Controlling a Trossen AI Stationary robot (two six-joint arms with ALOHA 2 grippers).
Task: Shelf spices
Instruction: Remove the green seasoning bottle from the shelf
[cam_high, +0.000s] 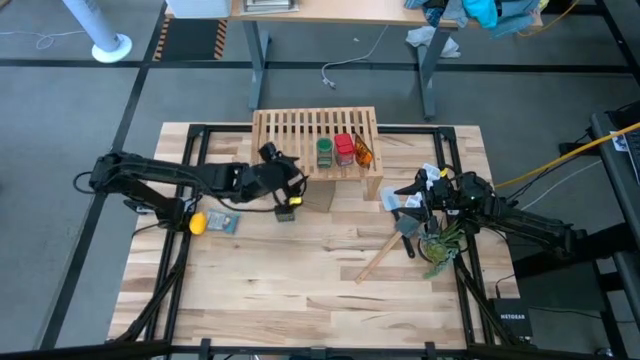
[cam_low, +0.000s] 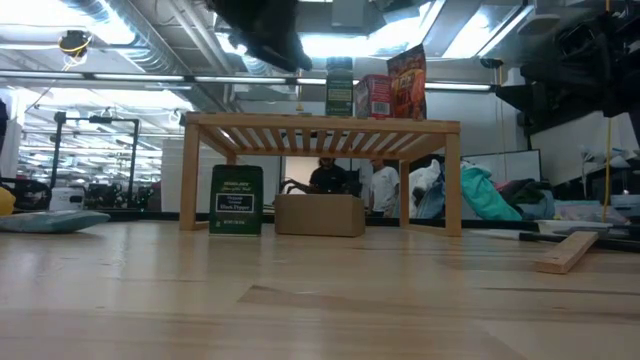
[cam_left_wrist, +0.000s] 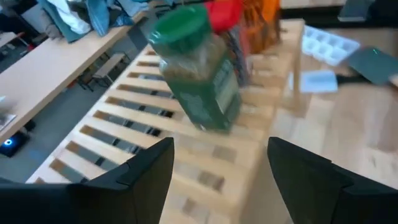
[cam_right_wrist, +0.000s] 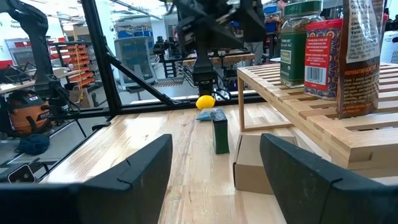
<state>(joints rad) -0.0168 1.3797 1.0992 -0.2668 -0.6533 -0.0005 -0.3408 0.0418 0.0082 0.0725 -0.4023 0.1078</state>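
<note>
Left tool (cam_left_wrist: 214, 177), three shelved spices (cam_high: 343, 150)

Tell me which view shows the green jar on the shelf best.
Left wrist view: the green jar fills it, lid and label plain. The right wrist view gives its side, the low view a dim front, the high view its lid and some of its body.

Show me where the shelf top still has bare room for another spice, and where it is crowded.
The shelf is bare across its slats from the left end to the green jar. The right part is crowded: green jar, red jar and orange packet stand in a row. The open left claw sits at the shelf's front edge.
</note>
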